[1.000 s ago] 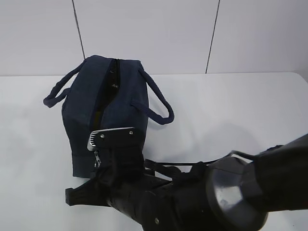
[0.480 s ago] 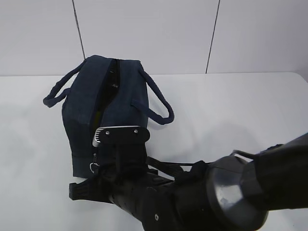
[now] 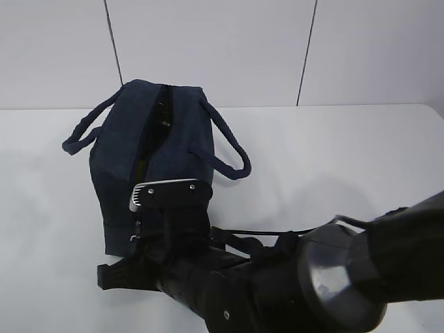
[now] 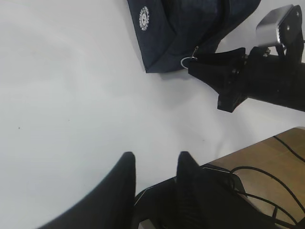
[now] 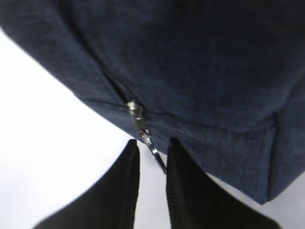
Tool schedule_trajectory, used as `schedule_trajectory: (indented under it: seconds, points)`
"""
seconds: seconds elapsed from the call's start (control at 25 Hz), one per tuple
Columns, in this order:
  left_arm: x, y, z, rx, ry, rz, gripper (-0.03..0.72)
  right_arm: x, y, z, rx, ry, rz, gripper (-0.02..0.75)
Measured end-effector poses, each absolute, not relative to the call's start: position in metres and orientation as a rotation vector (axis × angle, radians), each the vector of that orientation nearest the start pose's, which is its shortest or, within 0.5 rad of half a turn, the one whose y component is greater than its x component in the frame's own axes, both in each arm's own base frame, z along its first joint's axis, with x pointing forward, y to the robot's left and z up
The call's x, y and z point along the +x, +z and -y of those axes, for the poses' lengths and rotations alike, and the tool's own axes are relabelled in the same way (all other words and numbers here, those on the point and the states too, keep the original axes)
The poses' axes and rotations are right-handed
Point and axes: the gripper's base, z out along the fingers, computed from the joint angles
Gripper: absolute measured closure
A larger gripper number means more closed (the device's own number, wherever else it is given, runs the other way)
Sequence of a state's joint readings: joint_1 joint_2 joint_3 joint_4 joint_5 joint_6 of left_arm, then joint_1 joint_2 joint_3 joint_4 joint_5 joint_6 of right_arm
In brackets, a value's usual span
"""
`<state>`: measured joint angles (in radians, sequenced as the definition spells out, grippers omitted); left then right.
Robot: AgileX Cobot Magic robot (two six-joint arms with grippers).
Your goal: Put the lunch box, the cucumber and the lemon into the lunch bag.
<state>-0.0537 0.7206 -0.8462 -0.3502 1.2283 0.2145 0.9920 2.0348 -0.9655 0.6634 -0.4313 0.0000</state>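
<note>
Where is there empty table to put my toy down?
Bare white table lies right of the lunch bag, and more lies left of it toward the left gripper. It is crowded at the bag's near end, where the right gripper sits.

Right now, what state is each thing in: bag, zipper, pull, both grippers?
lunch bag: upright on the table, handles flopped outward.
zipper: partly open along the top.
zipper pull: hanging loose between the right gripper's fingers.
right gripper: slightly open, gripping nothing.
left gripper: open, empty, off to the side.
</note>
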Motion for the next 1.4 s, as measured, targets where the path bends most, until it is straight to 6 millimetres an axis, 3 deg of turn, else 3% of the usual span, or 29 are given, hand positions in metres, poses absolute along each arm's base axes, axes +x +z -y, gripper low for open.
schedule_trajectory:
  seconds: [1.12, 1.24, 1.4]
  points:
    - [0.0988, 0.3405, 0.0348, 0.309, -0.406, -2.517, 0.475, 0.2358, 0.1046, -0.3209, -0.338, 0.607, -2.221, 0.599]
    - [0.0988, 0.3405, 0.0348, 0.309, -0.406, -2.517, 0.475, 0.2358, 0.1046, -0.3209, -0.338, 0.607, -2.221, 0.635]
    - [0.0988, 0.3405, 0.0348, 0.309, -0.406, -2.517, 0.475, 0.2358, 0.1046, -0.3209, -0.338, 0.607, -2.221, 0.739]
